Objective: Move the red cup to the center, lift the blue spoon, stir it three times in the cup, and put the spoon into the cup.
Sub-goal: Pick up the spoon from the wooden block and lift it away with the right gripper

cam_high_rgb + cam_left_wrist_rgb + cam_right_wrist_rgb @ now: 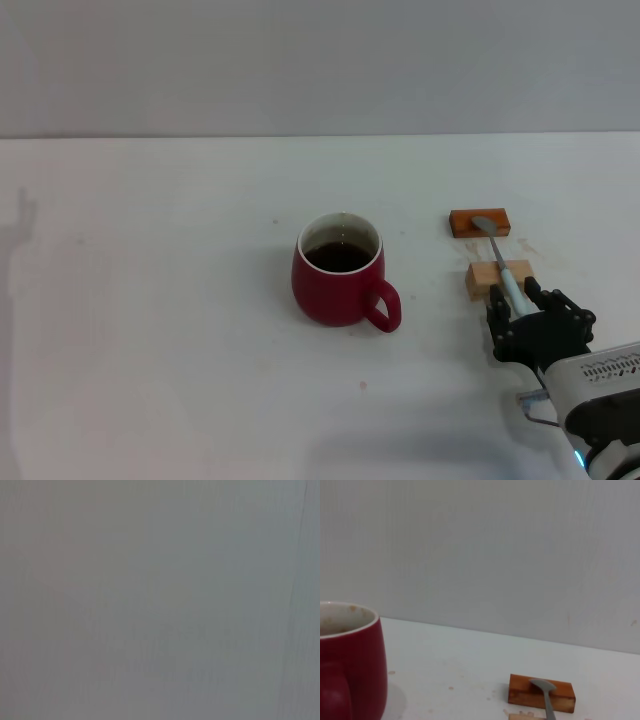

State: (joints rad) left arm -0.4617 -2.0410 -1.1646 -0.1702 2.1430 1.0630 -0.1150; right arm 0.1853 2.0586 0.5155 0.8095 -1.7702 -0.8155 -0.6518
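Observation:
The red cup (338, 285) stands near the middle of the white table (150, 300), handle toward the front right, with dark liquid inside. Its side fills the left edge of the right wrist view (350, 670). The blue spoon (500, 262) lies to the cup's right across two wooden blocks, its metal bowl (543, 685) on the far block. My right gripper (515, 303) sits low at the spoon's pale blue handle end, black fingers (496, 312) on either side of the handle, closed on it. My left gripper is out of view.
A dark orange block (462, 222) and a lighter wooden block (480, 281) hold the spoon off the table. The orange block (525, 694) also shows in the right wrist view. A grey wall (320, 60) stands behind the table. The left wrist view shows only a plain grey surface.

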